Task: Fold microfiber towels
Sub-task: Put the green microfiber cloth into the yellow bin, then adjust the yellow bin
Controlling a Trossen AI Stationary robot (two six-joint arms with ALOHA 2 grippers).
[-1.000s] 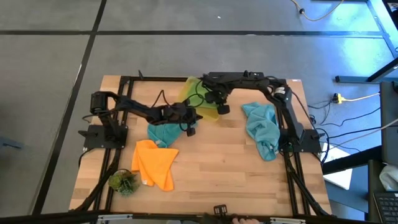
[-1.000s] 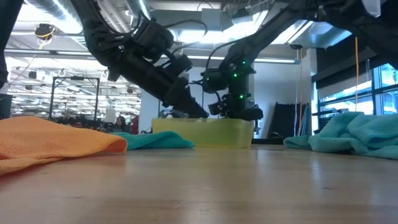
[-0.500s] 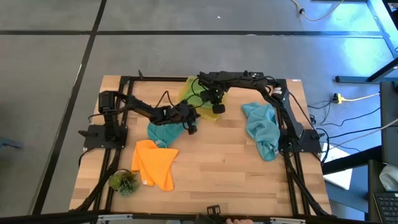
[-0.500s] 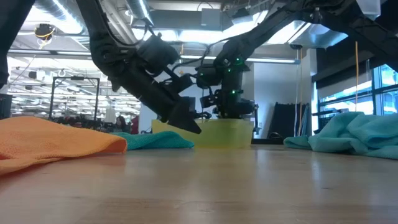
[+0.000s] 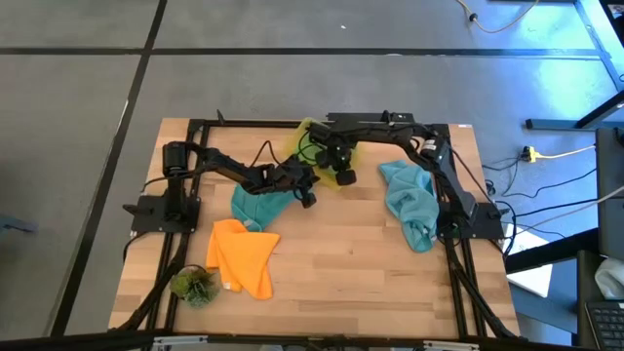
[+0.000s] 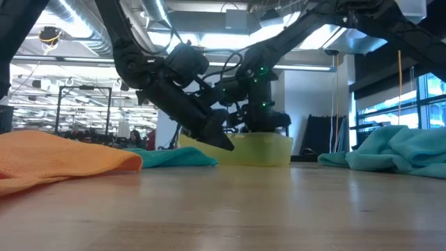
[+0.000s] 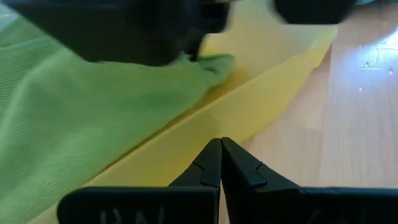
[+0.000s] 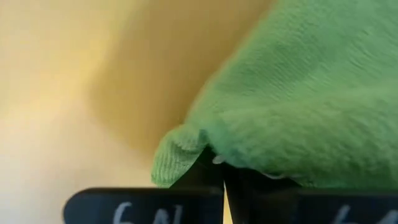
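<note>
Green towel point(image 8: 298, 93) lies pinched in right end effector point(image 8: 217, 163) (inside bin point(image 7: 249, 106)) — left's beside.

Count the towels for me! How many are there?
4. The orange towel lies near the plant; one teal towel is under the left arm; another teal towel sits by the right arm; the green towel is in the yellow bin, pinched by the right claw.

Grey floor point(image 5: 78, 88) with dark seams, ceiling strip lights point(image 6: 83, 42), windows point(image 6: 425, 97)
</note>
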